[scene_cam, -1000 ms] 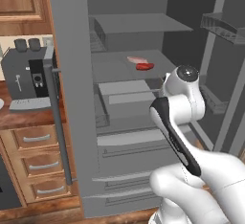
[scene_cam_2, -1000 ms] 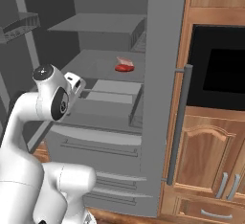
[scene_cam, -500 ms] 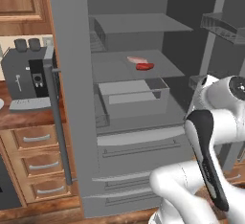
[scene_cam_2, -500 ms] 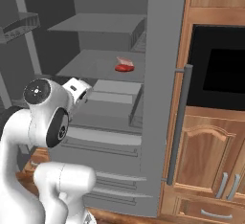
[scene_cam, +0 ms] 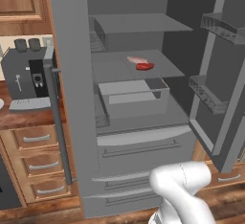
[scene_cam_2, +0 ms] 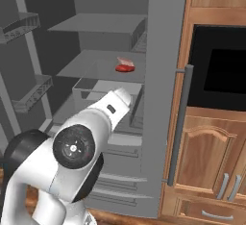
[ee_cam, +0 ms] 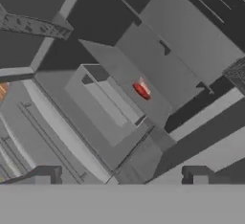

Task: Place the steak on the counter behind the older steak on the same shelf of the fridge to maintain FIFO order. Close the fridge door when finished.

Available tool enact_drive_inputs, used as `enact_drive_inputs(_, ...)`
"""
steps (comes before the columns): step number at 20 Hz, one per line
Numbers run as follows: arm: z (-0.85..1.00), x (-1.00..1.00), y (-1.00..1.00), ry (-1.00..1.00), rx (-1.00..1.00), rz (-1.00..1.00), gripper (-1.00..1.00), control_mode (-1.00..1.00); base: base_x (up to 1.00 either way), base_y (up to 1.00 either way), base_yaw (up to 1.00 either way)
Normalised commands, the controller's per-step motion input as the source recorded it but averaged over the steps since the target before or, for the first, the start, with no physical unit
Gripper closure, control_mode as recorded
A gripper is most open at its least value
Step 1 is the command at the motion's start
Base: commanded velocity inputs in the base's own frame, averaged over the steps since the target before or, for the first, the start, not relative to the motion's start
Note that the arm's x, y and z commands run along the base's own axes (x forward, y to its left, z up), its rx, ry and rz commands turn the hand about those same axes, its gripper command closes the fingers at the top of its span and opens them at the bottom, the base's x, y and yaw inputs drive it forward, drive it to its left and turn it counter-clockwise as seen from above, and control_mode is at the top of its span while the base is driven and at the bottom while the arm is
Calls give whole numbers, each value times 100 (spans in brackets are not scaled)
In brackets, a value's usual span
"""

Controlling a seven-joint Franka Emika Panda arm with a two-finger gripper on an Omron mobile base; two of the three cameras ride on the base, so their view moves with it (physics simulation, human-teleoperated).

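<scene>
steaks (scene_cam: 140,63): pair overlaps, too small to separate | fridge (scene_cam: 72,98): top cropped

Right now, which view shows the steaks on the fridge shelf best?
The left base view: the steaks lie unobstructed on the middle shelf, pale one behind the red one. The right base view shows them smaller. In the hand view they are a tilted, blurred red spot.

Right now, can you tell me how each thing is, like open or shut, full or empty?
fridge: right door swung open, left door swung open too.
two steaks: lying together on the middle shelf, pale one behind the red one.
crisper drawer: pushed in.
bottom freezer drawers: shut.
door bins: empty.
gripper: open, holding nothing.
</scene>
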Motion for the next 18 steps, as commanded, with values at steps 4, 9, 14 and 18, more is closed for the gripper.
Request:
enact_drive_inputs(4, 3, -22, -97, -34, 19, -1, -100, -100, 0, 0, 0)
enact_drive_inputs(9, -1, 37, -100, -22, 23, 0, -100, -100, 0, 0, 0)
enact_drive_inputs(14, -18, 57, -93, -14, 20, 7, -100, -100, 0, 0, 0)
enact_drive_inputs(18, -32, 69, -68, -7, 17, 19, -100, -100, 0, 0, 0)
